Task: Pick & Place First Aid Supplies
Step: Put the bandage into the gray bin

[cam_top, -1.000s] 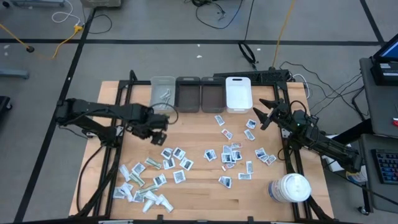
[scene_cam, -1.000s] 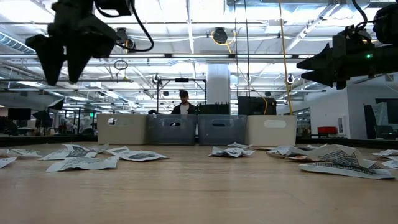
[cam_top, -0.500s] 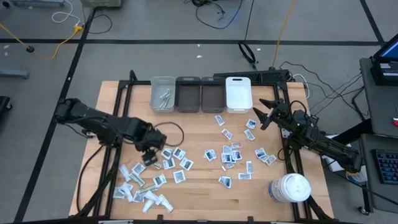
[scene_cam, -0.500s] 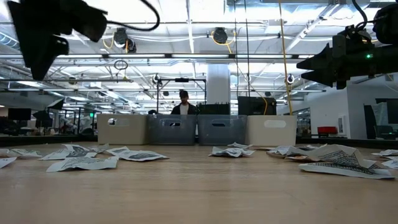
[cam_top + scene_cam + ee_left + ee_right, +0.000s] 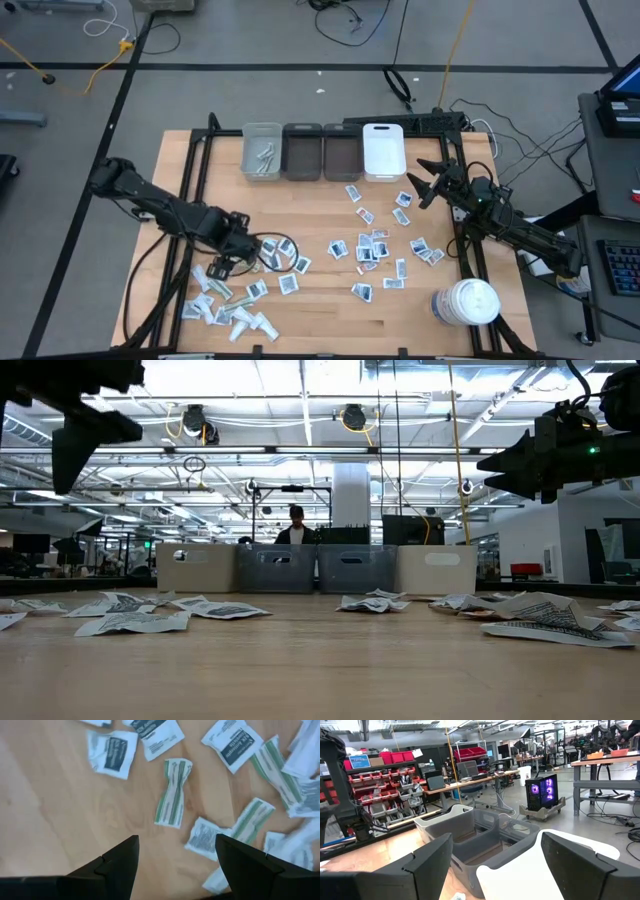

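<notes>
bench [image 5: 330, 310]: a wooden top with four bins in a row along its far edge and the supplies strewn over its middle and near-left parts.
bins [image 5: 323, 152]: the leftmost one already holds a few wrapped pieces; the others look unfilled, though this is hard to tell from above.
first aid supplies [image 5: 365, 248]: flat printed sachets lie in a loose band across the middle; the longer green-striped strips gather at the near-left corner.
left pincer [image 5: 226, 262]: low over the left cluster, its fingers spread apart with nothing between them.
target strip [image 5: 172, 793]: in the left wrist view a green-striped strip lies just ahead of the left pincer's fingertips, about centred on the gap, its long axis running roughly along the direction the pincer points, slightly slanted.
coming move: probably a short advance and a drop onto the strip, so that the fingers close across its narrow width.
nearer arm: the left, by a wide margin.
right pincer [image 5: 426, 182]: waits raised near the white bin at the bench's far right, fingers wide apart, holding nothing.
</notes>
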Controlling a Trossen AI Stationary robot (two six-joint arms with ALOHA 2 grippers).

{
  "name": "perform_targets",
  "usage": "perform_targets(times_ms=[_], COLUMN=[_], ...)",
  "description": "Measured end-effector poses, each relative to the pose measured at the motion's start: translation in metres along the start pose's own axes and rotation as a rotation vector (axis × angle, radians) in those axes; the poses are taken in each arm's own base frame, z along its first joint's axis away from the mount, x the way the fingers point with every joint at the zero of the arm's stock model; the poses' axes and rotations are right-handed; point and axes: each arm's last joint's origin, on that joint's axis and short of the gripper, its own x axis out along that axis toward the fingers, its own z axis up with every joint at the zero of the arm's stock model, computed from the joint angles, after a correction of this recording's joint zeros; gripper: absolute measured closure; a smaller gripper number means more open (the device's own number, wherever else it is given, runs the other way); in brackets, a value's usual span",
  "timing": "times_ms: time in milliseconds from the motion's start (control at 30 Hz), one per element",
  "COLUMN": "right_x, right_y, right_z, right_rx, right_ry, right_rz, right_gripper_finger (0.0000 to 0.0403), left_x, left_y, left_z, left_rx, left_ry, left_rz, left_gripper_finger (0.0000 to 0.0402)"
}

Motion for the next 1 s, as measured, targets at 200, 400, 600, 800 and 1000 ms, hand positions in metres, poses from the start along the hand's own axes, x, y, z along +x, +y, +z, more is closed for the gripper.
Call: perform_targets(times_ms=[200,400,600,800,1000], right_x=[0.0,0.0,0.0,0.0,0.0], right_y=[0.0,0.0,0.0,0.0,0.0], right_z=[0.0,0.0,0.0,0.0,0.0], right_rx=[0.0,0.0,0.0,0.0,0.0], right_ry=[0.0,0.0,0.0,0.0,0.0], right_rz=[0.0,0.0,0.0,0.0,0.0], right_gripper_finger=[0.0105,0.0105,0.0105,0.0105,0.0105], left_x=[0.025,0.046,0.07,0.089,0.095], left_y=[-0.007,-0.008,-0.008,-0.008,-0.008], left_z=[0.011,0.017,0.025,0.027,0.026], left_rx=[0.056,0.074,0.081,0.086,0.085], left_ry=[0.011,-0.007,-0.012,0.002,-0.012], left_rz=[0.0,-0.005,-0.028,-0.028,-0.033], left_gripper_finger=[0.0133,0.0133,0.0133,0.0133,0.0141])
